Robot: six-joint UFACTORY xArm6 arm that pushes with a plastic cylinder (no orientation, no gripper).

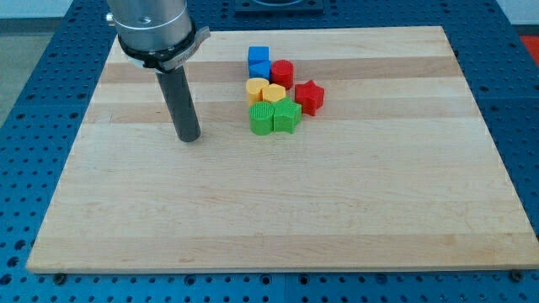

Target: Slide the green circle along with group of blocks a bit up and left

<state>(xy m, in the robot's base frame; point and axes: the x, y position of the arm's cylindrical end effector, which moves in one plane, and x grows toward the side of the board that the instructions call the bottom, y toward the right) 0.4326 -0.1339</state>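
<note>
A tight group of blocks sits at the upper middle of the wooden board (278, 202). The green circle (262, 119) is at the group's lower left, touching a green star (287, 117) on its right. Above them lie a yellow hexagon (256, 87) and a yellow heart (274, 93). A red star (309, 96) is at the right. Two blue blocks (259, 61) and a red cylinder (281, 72) are at the top. My tip (189, 137) rests on the board to the left of the green circle, well apart from it.
The board lies on a blue perforated table (42, 101). The arm's grey body (153, 25) hangs over the board's upper left corner.
</note>
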